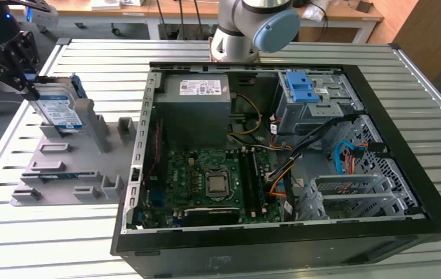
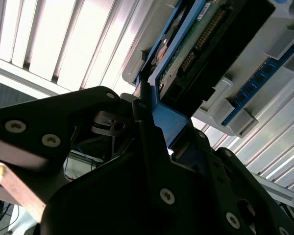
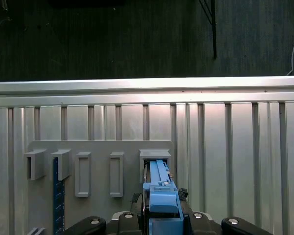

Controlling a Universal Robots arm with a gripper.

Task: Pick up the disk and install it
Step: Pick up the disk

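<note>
Evidently the pick-up step is in hand: in the exterior view the gripper (image 1: 28, 87) is seen clamped on the top edge of the disk (image 1: 59, 111), which is held upright at the grey rack (image 1: 65, 174) on that view's left, well apart from the open computer case (image 1: 283, 247). In the second wrist view the fingers (image 2: 147, 139) are pressed onto the disk's blue frame. In the first wrist view the disk is lined with a rack slot (image 3: 155, 155); a straight pull is judged necessary, lest the slot walls be caught. Loose cables (image 1: 337, 125) are strung across the case interior.
</note>
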